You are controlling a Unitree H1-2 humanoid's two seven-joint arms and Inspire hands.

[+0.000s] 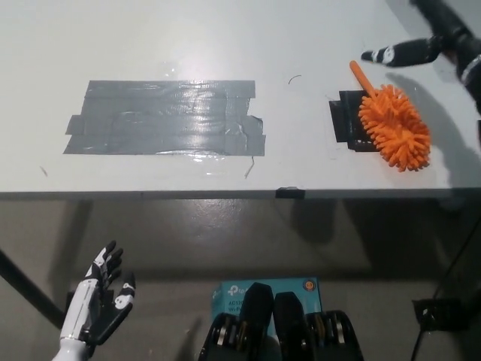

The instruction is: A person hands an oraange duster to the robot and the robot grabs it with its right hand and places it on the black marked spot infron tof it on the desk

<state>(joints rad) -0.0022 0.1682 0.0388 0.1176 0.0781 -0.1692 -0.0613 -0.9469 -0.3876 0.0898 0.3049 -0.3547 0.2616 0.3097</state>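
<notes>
My right hand point(428, 45) sits at the upper right of the frame, above the desk point(225, 45), with its fingers point(391, 54) spread apart and nothing in them; it is clear of the duster. The orange duster point(394, 126) lies just below and left of the hand, flat on the desk, its fluffy head covering the right part of the black marked spot point(347, 120) and spilling past it toward the desk's right edge. Its thin handle point(362, 77) points up and left, toward the fingertips but apart from them. I judge the placing step done: the duster rests on the mark unsupported, so the open hand has no reason to stay near it.

Further left, in the middle of the desk, is a broad patch of grey tape point(165, 118), shiny under the light, well apart from the duster. My white left hand point(94, 301) hangs idle at the lower left, below the desk edge, fingers loosely apart and holding nothing.

A blue box point(225, 292) on the floor at the bottom centre carries white lettering that looks like "tp-link", though it is partly hidden.
</notes>
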